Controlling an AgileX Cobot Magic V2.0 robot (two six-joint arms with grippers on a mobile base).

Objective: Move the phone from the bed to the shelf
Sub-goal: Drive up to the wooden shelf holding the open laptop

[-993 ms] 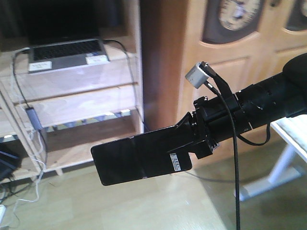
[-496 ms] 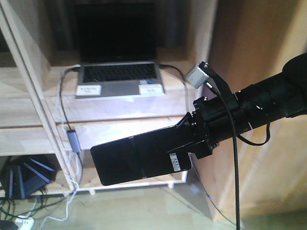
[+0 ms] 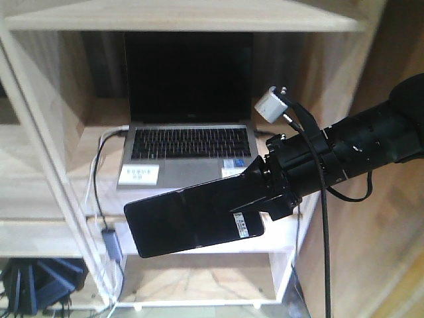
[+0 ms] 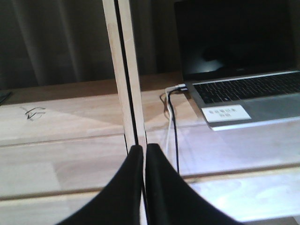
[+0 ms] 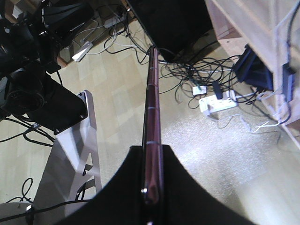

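Observation:
In the front view my right gripper [image 3: 260, 189] is shut on the phone [image 3: 192, 220], a flat glossy black slab with a middle crease and a small white sticker, held in the air in front of the light wooden shelf [image 3: 59, 159]. Seen from the right wrist, the phone [image 5: 153, 112] shows edge-on, its pinkish metallic rim pinched between the black fingers [image 5: 126, 187]. My left gripper [image 4: 143, 149] is shut with nothing in it, facing a shelf upright [image 4: 123, 70] and plank. The bed is out of view.
A grey open laptop [image 3: 189, 142] with cables fills the shelf compartment behind the phone. Cables hang down the shelf's left side [image 3: 99, 199]. On the floor lie a power strip [image 5: 218, 101], tangled wires and a white frame leg [image 5: 70, 154].
The view has swung left along the shelf: the laptop compartment now sits straight ahead behind the phone. The right gripper's hold on the phone is unchanged.

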